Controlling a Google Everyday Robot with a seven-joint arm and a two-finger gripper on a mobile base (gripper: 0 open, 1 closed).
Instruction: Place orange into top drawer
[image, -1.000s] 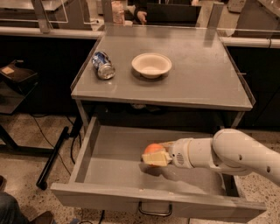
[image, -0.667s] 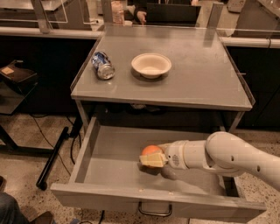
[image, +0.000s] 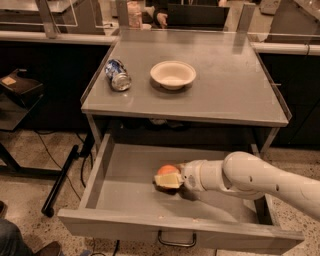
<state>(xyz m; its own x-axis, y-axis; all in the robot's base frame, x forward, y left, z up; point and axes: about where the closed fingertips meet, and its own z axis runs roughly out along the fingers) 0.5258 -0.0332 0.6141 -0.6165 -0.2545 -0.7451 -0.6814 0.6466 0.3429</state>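
The top drawer (image: 107, 165) is pulled wide open under the grey table, with its curved metal handle (image: 176, 241) on the front panel. The orange (image: 167, 170) is inside the drawer, near its middle, low over the drawer floor. My gripper (image: 168, 179) reaches in from the right on a white arm (image: 250, 179) and is shut on the orange, with a pale finger (image: 168, 181) across its front. Whether the orange rests on the drawer floor is not visible.
On the tabletop (image: 220, 95) lie a crushed blue-and-silver can (image: 118, 75) at the left and a white bowl (image: 173, 74) at the middle. A black stand leg (image: 61, 181) lies on the floor left of the drawer. A dark bench (image: 20, 89) stands at far left.
The gripper with the orange has moved slightly left and a little deeper over the drawer floor. The drawer, can and bowl have not moved.
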